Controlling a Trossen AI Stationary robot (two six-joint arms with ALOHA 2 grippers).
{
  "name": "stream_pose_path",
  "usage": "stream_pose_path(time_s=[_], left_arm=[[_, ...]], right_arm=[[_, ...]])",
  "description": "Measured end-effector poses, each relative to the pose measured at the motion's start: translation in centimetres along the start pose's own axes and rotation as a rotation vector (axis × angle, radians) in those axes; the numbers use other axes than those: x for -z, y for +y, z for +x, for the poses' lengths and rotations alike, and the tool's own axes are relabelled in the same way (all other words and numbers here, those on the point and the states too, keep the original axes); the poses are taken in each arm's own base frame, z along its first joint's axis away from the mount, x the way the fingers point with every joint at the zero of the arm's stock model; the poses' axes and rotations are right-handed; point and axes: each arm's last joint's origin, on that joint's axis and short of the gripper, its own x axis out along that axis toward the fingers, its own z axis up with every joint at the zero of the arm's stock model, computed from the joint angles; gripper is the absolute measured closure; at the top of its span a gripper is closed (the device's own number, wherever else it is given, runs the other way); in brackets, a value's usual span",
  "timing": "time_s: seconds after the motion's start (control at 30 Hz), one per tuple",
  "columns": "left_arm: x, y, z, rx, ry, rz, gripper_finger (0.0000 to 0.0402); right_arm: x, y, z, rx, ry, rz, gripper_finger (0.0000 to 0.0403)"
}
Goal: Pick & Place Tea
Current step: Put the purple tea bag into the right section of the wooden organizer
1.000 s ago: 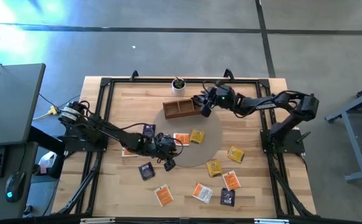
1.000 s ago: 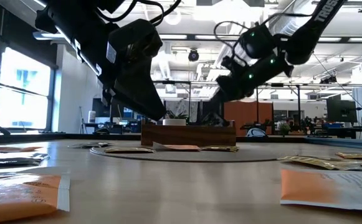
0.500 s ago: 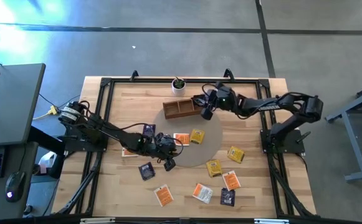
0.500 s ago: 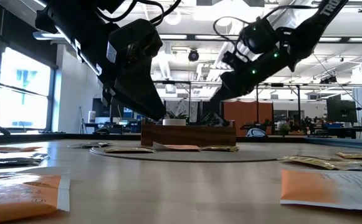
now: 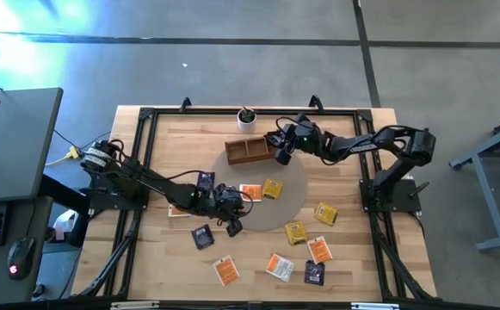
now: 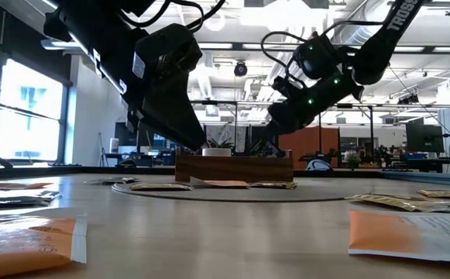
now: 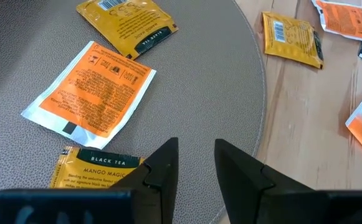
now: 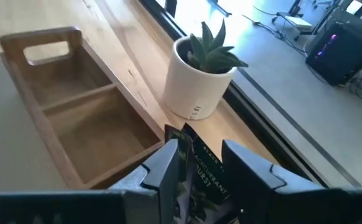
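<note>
My right gripper (image 8: 196, 165) is part open around a dark purple tea sachet (image 8: 199, 171), which stands on edge between my fingers with pale lettering across its face. It stands in the near end of the wooden tray (image 8: 81, 127), whose two other compartments show bare wood; the handle slot is at the tray's far end. Beside the tray, close to my fingertips, stands the white pot with a succulent (image 8: 204, 78), and beyond it runs the black table frame (image 8: 274, 134). My left gripper (image 7: 193, 165) hovers low over the round grey mat (image 7: 199, 81) near its edge, fingers slightly parted around nothing. An orange sachet (image 7: 93, 93) and two yellow ones lie flat on the mat ahead of it, more sachets (image 5: 319, 250) scattered on the wooden table (image 5: 172, 146).
</note>
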Motion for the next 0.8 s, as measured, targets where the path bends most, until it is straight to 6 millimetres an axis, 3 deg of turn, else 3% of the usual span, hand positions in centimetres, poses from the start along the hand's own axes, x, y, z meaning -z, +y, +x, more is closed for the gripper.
stream_pose_path(time_s=[0.1,0.3,0.8], left_arm=[[0.0,0.0,0.0,-0.001,0.001,0.001,0.0299],[0.0,0.0,0.0,-0.001,0.002,0.001,0.0299],[0.1,0.0,0.0,0.019,0.018,0.001,0.0299]], right_arm=[[0.1,0.0,0.1,0.001,0.006,-0.028,0.0309],[0.0,0.1,0.1,-0.017,-0.006,-0.044,0.0392],[-1.6,0.3,-1.4,0.003,-0.070,0.064,0.0399]])
